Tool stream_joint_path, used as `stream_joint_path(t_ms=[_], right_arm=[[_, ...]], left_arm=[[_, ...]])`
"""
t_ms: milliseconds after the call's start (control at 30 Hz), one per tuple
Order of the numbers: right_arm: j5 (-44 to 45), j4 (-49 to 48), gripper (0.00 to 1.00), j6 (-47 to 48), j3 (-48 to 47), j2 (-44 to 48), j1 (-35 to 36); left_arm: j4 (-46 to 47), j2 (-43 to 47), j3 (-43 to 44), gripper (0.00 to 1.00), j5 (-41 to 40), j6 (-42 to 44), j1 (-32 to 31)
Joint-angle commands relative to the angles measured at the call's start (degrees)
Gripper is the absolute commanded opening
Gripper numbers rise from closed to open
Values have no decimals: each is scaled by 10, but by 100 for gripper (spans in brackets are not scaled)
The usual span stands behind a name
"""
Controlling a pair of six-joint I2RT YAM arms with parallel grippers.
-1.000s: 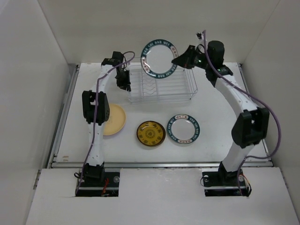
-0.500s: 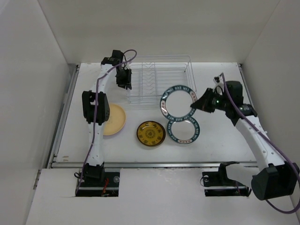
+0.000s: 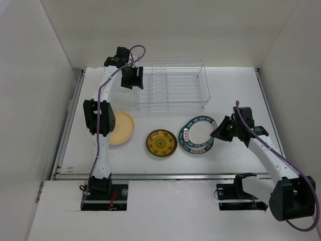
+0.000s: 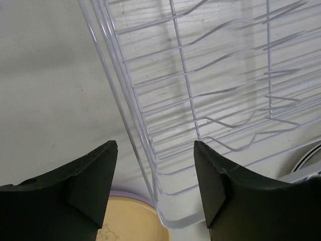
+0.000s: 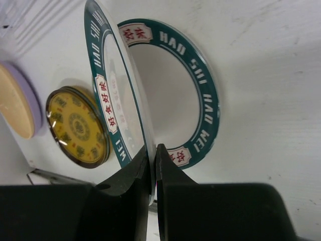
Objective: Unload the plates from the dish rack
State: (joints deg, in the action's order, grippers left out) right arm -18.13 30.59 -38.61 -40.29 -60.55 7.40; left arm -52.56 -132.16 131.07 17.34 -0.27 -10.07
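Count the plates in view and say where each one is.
5. Pale yellow plate on a mostly hidden lavender plate, left of the dark-gold plate; flat teal-rimmed plate right of it; held teal-rimmed plate in the right gripper, above that.

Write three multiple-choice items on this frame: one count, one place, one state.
1. Plates standing in the dish rack: A) two B) one C) none.
2. The dark-gold plate lies: A) on the table, between the pale yellow plate and the flat teal-rimmed plate B) in the dish rack C) stacked on the pale yellow plate.
3. The right gripper is: A) open above the table B) shut on the rim of the tilted teal-rimmed plate C) shut on nothing.
Key: 1 C, only bare wires show; 2 A, it lies flat between them; 3 B, its fingers pinch the rim.
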Motion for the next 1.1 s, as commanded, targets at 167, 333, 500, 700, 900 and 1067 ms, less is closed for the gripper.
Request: stream_joint_path(t_ms=[167, 333, 500, 700, 900, 1067], right_arm=[[41, -65, 10, -20, 42, 8, -5], [59, -53, 40, -20, 53, -8, -5], [87, -39, 60, -20, 53, -13, -5], [107, -47, 64, -7, 53, -25, -5], [88, -53, 65, -1, 58, -42, -5], [108, -65, 65, -8, 58, -37, -5]], left_arm=[[-43, 124, 6, 61, -35, 20, -2], [-66, 197, -29, 63, -35, 32, 8], [-95, 250, -54, 63, -61, 57, 8], [-120, 301, -71, 64, -66, 70, 14], [-120, 356, -122, 67, -74, 70, 25], [-126, 394, -157, 68, -100, 87, 30]])
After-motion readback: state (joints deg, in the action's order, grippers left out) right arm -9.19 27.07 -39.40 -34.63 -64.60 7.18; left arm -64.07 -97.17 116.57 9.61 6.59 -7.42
